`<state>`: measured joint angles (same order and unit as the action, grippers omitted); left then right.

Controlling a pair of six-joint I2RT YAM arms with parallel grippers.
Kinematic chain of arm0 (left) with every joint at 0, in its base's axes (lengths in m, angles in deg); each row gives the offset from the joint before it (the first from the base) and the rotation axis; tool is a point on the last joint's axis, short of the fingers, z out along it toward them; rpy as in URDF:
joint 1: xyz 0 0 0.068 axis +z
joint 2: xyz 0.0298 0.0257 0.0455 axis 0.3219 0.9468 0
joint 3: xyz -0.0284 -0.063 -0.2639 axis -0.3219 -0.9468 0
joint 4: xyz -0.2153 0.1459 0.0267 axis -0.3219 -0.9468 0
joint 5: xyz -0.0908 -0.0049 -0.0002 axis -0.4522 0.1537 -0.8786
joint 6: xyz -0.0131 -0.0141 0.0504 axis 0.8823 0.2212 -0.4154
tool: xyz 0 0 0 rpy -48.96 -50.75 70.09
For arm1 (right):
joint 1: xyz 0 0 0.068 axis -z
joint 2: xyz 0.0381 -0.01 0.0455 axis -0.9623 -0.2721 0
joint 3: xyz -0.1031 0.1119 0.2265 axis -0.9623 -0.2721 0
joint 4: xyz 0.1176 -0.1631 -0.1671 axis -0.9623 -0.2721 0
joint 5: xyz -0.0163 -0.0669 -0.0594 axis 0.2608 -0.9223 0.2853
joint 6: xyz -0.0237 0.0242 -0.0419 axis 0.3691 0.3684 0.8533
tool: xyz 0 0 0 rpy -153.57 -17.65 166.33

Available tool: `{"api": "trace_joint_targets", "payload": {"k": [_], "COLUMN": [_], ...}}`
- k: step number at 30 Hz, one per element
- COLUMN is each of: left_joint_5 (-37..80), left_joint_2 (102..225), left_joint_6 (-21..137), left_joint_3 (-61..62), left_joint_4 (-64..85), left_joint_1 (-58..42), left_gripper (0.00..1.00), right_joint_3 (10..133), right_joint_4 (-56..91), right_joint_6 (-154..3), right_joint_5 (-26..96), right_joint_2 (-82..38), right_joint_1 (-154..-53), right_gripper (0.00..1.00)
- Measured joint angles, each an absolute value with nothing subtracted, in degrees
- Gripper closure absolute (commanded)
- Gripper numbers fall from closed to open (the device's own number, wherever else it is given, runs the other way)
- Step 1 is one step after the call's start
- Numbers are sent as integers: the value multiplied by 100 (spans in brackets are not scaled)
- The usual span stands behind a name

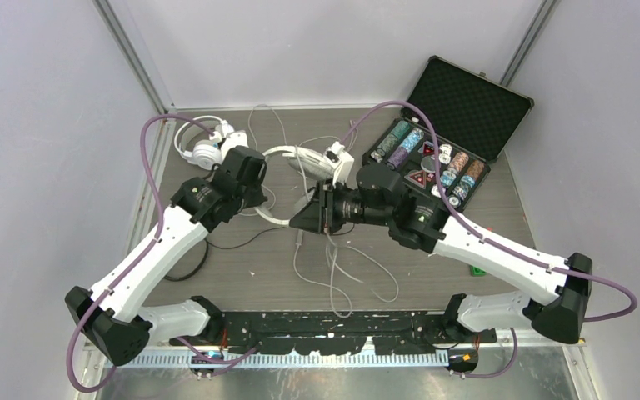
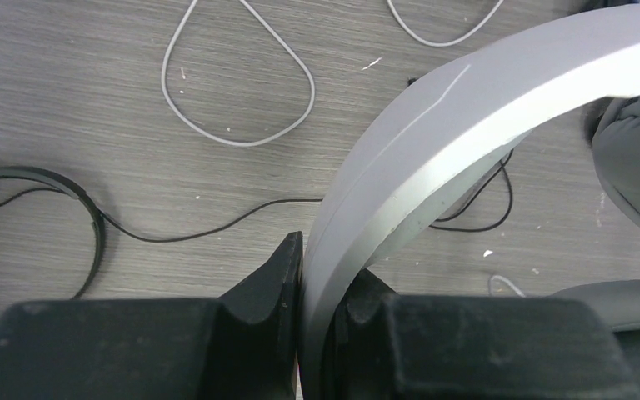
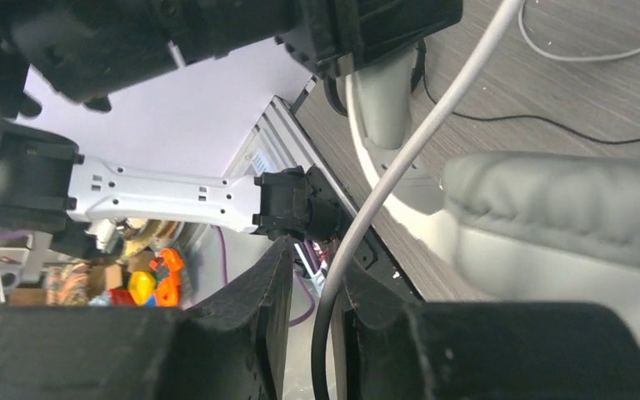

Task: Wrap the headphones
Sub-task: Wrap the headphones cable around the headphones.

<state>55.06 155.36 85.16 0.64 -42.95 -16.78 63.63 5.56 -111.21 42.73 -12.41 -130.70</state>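
The grey wood-grain surface (image 1: 242, 275) carried an open black case (image 1: 475, 96) of coloured chips at its far right. In the middle lay the white headset (image 1: 300, 156), its headband clamped tight between the nearly closed fingers of the left hand (image 2: 312, 267). A second white headset (image 1: 204, 150) lay at the far left, well apart from the case. The thin band of the black headset (image 2: 50, 177) rested on the surface near the left arm, and the right hand (image 3: 315, 283) stood only slightly open, with the thin white cable (image 3: 408, 150) running loose between its fingers, near a padded cup (image 3: 567, 208).
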Motion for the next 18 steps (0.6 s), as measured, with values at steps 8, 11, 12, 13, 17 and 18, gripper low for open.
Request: {"api": "trace_joint_targets", "payload": {"k": [8, 11, 12, 13, 17, 18], "left_joint_5": [5359, 5324, 5311, 5300, 5244, 5224], "left_joint_2": [15536, 15529, 15525, 15518, 15448, 15426], "left_joint_6": [9036, 9196, 9255, 9303, 9467, 9484], "left_joint_3": [64, 64, 64, 61, 64, 64], "left_joint_4": [-3991, -3864, -3816, -3772, -3691, -3691], "left_joint_1": [-1636, -1590, -1573, -1557, -1505, -1494], "left_gripper": [100, 100, 100, 100, 100, 100], "right_joint_3": [5924, 5734, 5692, 5660, 5524, 5437], "right_joint_4": [573, 569, 567, 569, 600, 630], "right_joint_6": [-10190, -9995, -9939, -9888, -9722, -9676], "right_joint_5": [3716, 3554, 3488, 3410, 3112, 3055], "right_joint_2": [-964, -964, -964, -964, -914, -872], "right_joint_1": [-13500, -13531, -13535, -13540, -13583, -13599], "right_gripper": [71, 73, 74, 74, 74, 74]}}
